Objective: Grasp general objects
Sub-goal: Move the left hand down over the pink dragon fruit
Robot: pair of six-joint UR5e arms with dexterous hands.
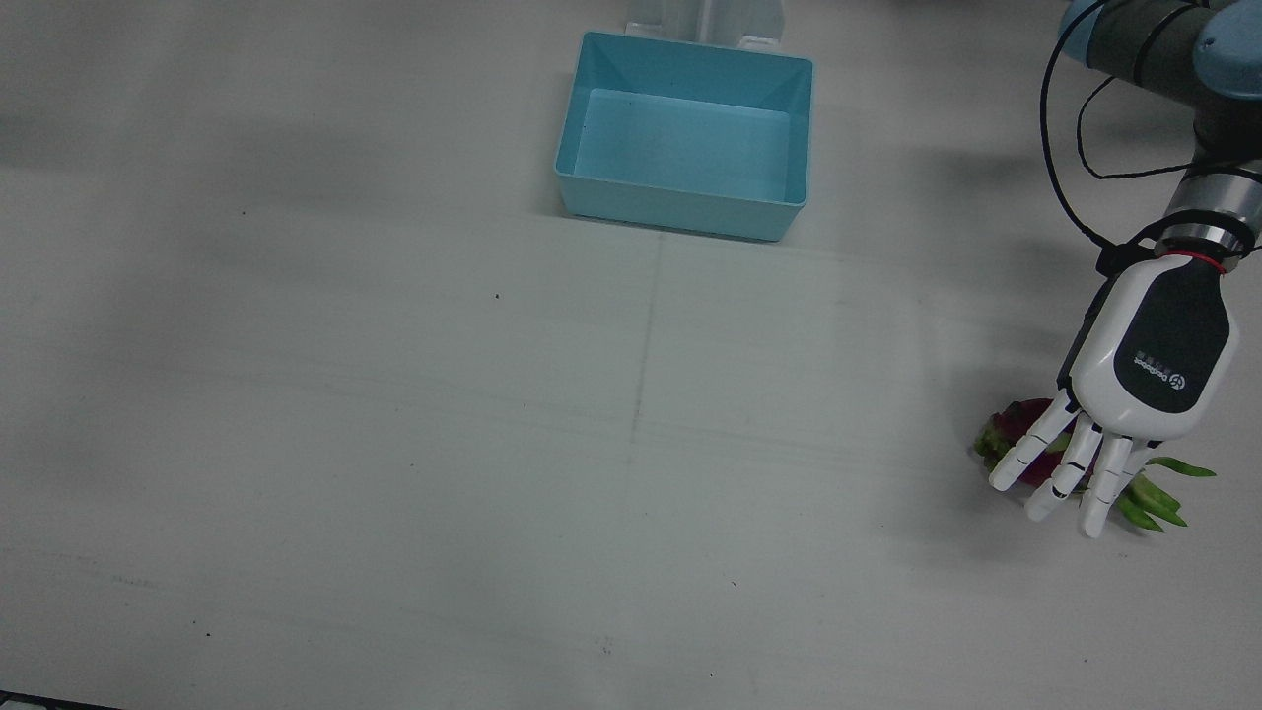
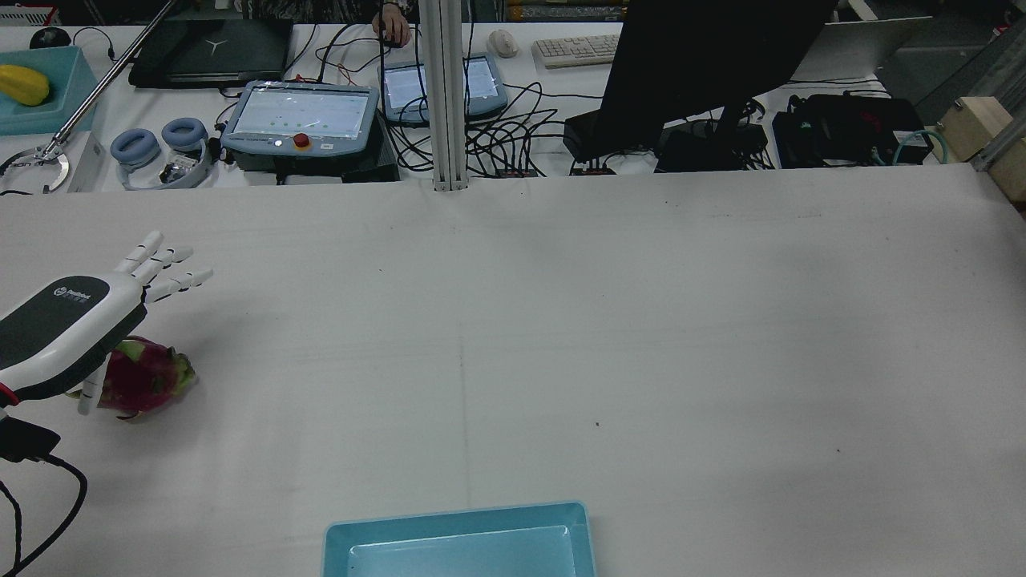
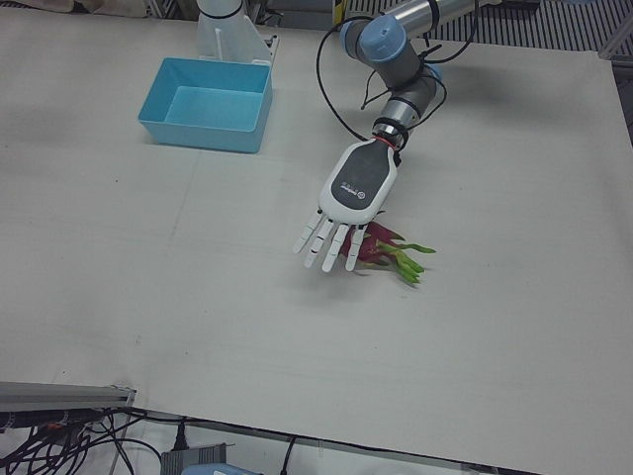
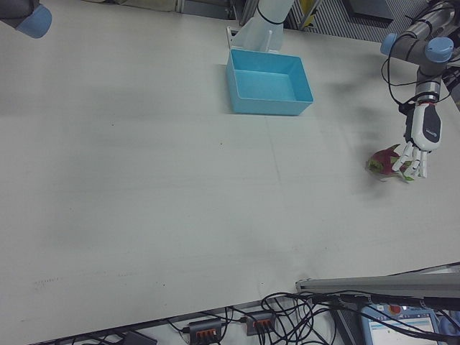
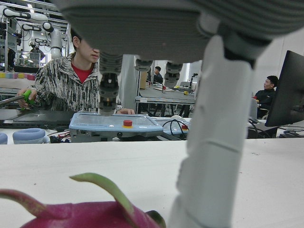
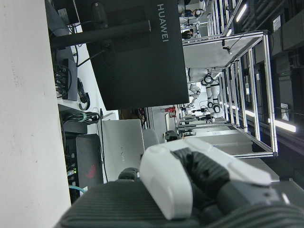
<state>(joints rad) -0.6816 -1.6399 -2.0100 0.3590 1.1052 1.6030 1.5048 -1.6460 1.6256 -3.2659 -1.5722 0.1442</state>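
Note:
A pink dragon fruit (image 1: 1014,418) with green leaf tips lies on the white table at the robot's left edge. It also shows in the rear view (image 2: 151,377), the left-front view (image 3: 377,247), the right-front view (image 4: 383,161) and the left hand view (image 5: 85,216). My left hand (image 1: 1134,385) hovers palm down just above it, open, fingers (image 3: 321,237) stretched out and apart past the fruit, holding nothing. In the rear view the hand (image 2: 72,320) covers the fruit's left part. My right hand (image 6: 190,180) shows only in its own view, partly; its pose is unclear.
An empty light-blue bin (image 1: 680,212) stands at the table's middle near the robot's side, also in the left-front view (image 3: 203,129) and the right-front view (image 4: 269,104). Monitors, cables and a teach pendant (image 2: 300,120) lie beyond the far table edge.

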